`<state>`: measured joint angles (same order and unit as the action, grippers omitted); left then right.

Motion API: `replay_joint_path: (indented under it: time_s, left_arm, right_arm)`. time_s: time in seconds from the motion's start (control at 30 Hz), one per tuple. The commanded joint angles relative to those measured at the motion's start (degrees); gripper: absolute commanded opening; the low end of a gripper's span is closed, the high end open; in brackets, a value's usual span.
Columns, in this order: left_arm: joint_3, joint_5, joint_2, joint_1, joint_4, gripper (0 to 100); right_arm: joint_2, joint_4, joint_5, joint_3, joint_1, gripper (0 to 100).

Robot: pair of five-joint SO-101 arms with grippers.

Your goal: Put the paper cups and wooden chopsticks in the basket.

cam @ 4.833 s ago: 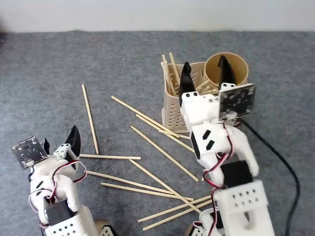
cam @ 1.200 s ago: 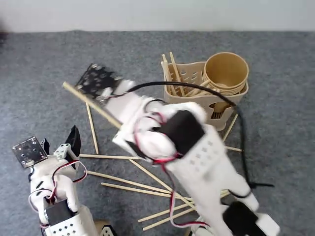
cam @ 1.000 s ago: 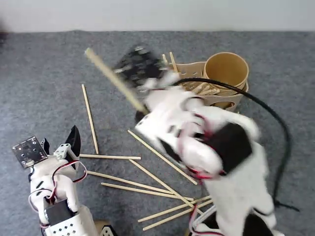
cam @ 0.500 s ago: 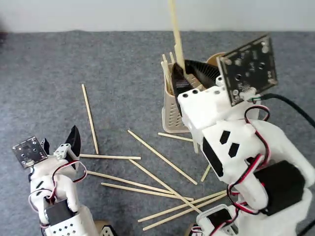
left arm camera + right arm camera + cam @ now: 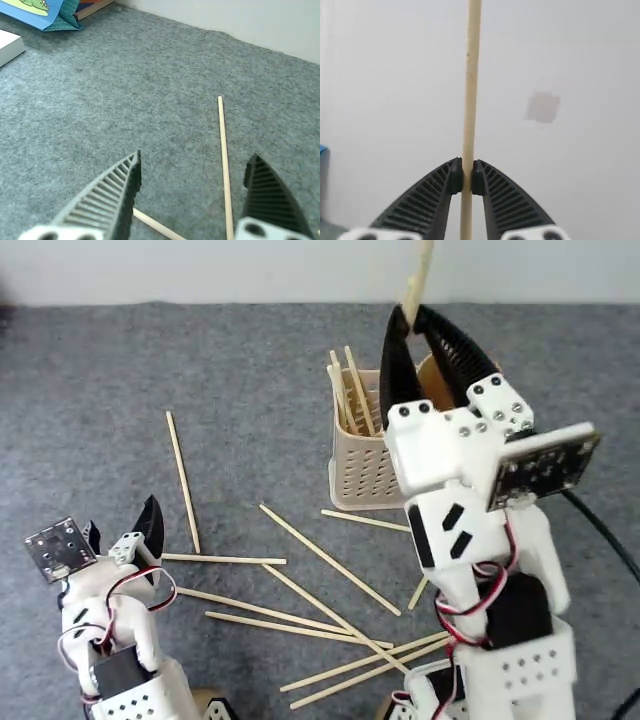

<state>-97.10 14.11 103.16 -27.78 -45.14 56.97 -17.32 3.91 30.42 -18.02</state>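
My right gripper (image 5: 411,316) is raised over the beige basket (image 5: 365,472), shut on a wooden chopstick (image 5: 418,272) that stands nearly upright between its black fingers (image 5: 451,181); the same chopstick (image 5: 470,80) rises against the white wall. The basket holds several chopsticks (image 5: 352,390) and paper cups (image 5: 432,382), mostly hidden behind the arm. Several loose chopsticks (image 5: 325,557) lie on the grey carpet in front of the basket. My left gripper (image 5: 122,530) rests low at the near left, open (image 5: 192,172), with nothing between its fingers.
A single chopstick (image 5: 182,480) lies apart to the left of the basket. A white wall (image 5: 200,270) borders the carpet at the back. Books or folders (image 5: 55,10) lie at the carpet's far edge in the left wrist view.
The right arm picked a chopstick off the carpet, swung it up and across from the left, and now holds it upright above the basket. The left arm stayed still.
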Motion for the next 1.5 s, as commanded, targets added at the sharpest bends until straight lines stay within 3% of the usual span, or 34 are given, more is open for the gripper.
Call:
replay_joint_path:
  time_s: [0.0,0.3,0.47,0.67,0.87,1.07,1.47]
  left_arm:
    - [0.7,-0.5,0.9,-0.1,-0.4,32]
    - [0.7,-0.5,0.9,-0.1,-0.4,32]
    - [0.7,-0.5,0.9,-0.1,-0.4,32]
    - [0.7,-0.5,0.9,-0.1,-0.4,32]
    - [0.7,-0.5,0.9,-0.1,-0.4,32]
    - [0.7,-0.5,0.9,-0.1,-0.4,32]
    - [0.7,-0.5,0.9,-0.1,-0.4,32]
  right_arm:
    - [-0.8,12.9,-2.5,3.5,1.8,0.8]
    - [-13.6,15.9,-2.6,10.0,3.6,3.7]
    - [-14.5,6.6,-3.0,7.7,3.1,20.8]
    - [-9.0,-13.7,-3.1,-2.8,1.0,15.3]
    - [-7.6,-38.3,-2.6,-10.7,-6.1,13.9]
    - [-7.6,-51.7,1.2,-8.9,-14.5,13.9]
    - [-11.7,-53.1,1.8,9.8,-26.8,14.3]
